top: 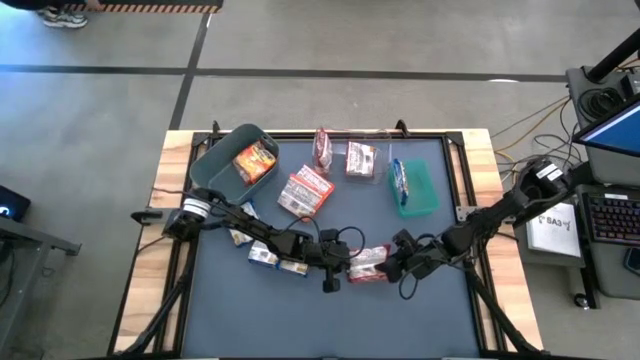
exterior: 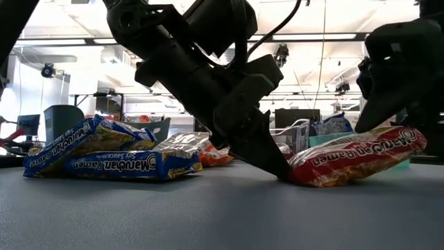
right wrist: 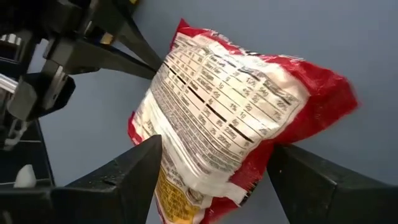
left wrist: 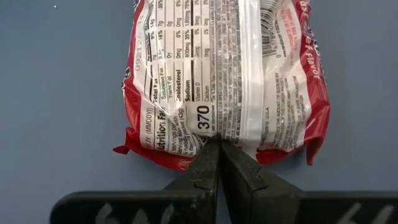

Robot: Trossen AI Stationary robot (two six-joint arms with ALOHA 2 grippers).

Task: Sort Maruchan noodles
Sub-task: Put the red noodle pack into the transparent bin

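Red packet [left wrist: 224,74] label-side up, left gripper [left wrist: 219,163] pinching edge, right gripper [right wrist: 211,180] straddling

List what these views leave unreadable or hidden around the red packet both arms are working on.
- Red ramen packet: the left wrist view cuts off its far end; only the nutrition panel shows.
- Left tool: shut at the packet's edge seam; whether it pinches the seam is hidden by its own fingers.
- Right tool: open astride the packet; contact unclear.
- Blue packets: partly under the left arm in the high view.
- Grey bin: one orange packet visible, others uncertain.
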